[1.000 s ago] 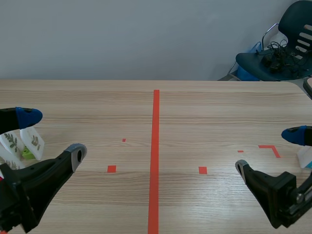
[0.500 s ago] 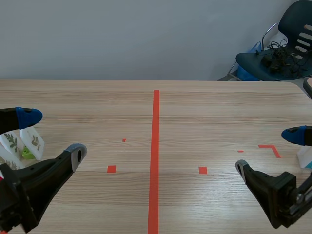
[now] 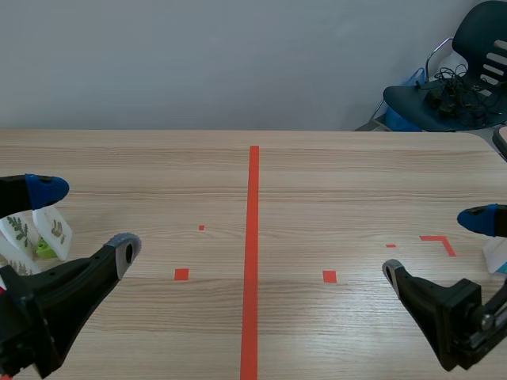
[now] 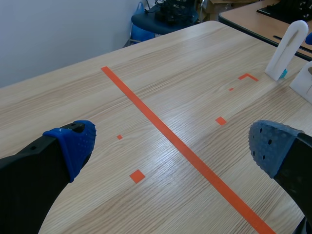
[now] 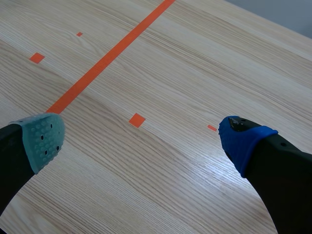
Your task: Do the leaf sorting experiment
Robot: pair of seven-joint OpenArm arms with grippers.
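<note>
scene view: i see both arms low over the wooden table (image 3: 333, 170), one at each lower corner of the frame.
left gripper (image 3: 83, 218): lower left; fingers spread wide, nothing between them.
right gripper (image 3: 434, 245): lower right; fingers spread wide too, nothing held.
leaf cards (image 3: 36, 228): white cards with leaf prints, standing on the table at the left edge of the frame, near the left gripper; small green piece (image 3: 46, 250) at their foot.
white stand (image 4: 287, 46): left wrist view; upright, well ahead of the left gripper.
white object (image 3: 495, 255): right edge, cut off; i cannot tell what it is.
chair (image 3: 467, 71): upper right, beyond the table, cables on its seat.
</note>
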